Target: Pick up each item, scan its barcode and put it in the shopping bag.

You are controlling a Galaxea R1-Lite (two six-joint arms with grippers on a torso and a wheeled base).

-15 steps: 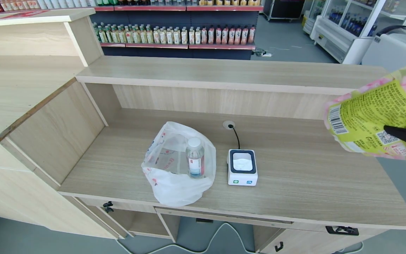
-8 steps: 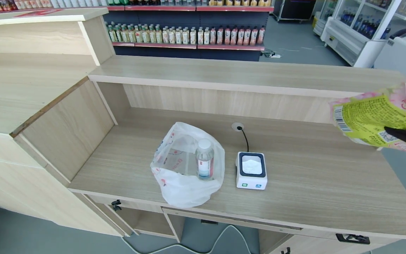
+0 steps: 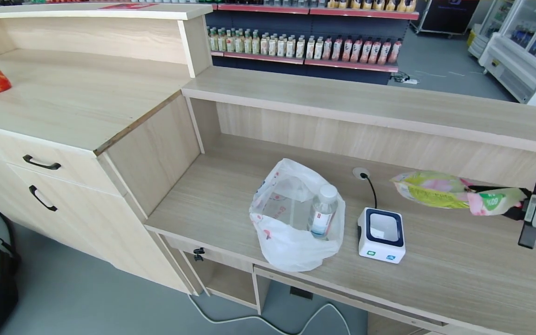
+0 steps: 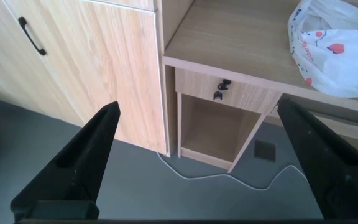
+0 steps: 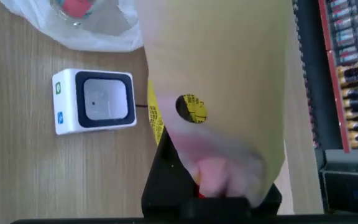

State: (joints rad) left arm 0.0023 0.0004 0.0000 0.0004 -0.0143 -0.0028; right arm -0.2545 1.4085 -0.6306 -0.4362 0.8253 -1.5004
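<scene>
Right of the scanner (image 3: 382, 231), the right gripper (image 3: 510, 204) grips the snack packet (image 3: 428, 193), lying level, pointing left toward it

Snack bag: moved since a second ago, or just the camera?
Yes. Camera panned too, but the snack bag is now much closer to the scanner, lower and turned flat.

counter (image 3: 458, 270): matt wood grain | shopping bag (image 3: 286, 244): thin crinkled plastic | scanner (image 3: 382, 247): glossy plastic | pouch (image 3: 431, 193): glossy film

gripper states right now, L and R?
Left gripper: open, holding nothing.
Right gripper: shut on the snack bag.
</scene>
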